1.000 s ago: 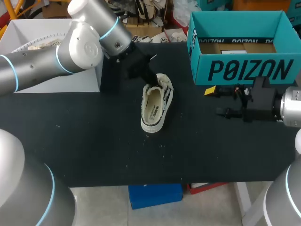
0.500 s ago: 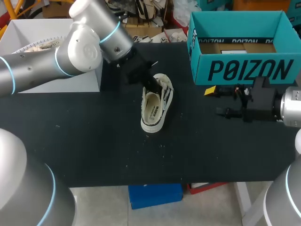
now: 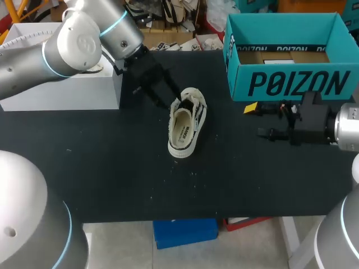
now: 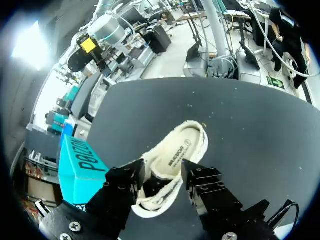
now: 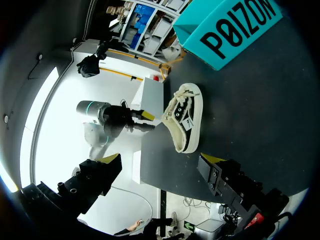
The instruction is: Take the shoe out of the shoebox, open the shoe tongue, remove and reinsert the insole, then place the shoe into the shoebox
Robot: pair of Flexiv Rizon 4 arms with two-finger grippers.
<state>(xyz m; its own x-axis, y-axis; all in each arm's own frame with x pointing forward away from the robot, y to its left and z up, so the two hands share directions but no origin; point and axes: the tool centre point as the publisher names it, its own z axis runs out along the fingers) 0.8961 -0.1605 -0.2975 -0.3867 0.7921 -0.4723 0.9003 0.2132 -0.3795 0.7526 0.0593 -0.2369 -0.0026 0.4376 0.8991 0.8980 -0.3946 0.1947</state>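
**Shoe on the desk, left jaws drawing away from it.** The shoe (image 3: 187, 126) is shown standing on its sole on the black desk (image 3: 112, 168). It is out of the teal shoebox (image 3: 291, 84) and near that box's left front corner, with the heel turned toward the near edge. The insole (image 3: 183, 133) is seen lying inside.

The left jaws are opening and drawing up and away from the shoe near its tongue. Contact on both sides cannot be made out, so they are judged open. The right jaws are spread wide with nothing between them, in front of the shoebox and well apart from the shoe.

Risks judged from here:
- The shoe is braced by nothing, so a pull on the tongue may drag or tip it rather than open it.
- The edge of the upper may be pinched in place of the tongue.
- The insole may be caught and lifted askew
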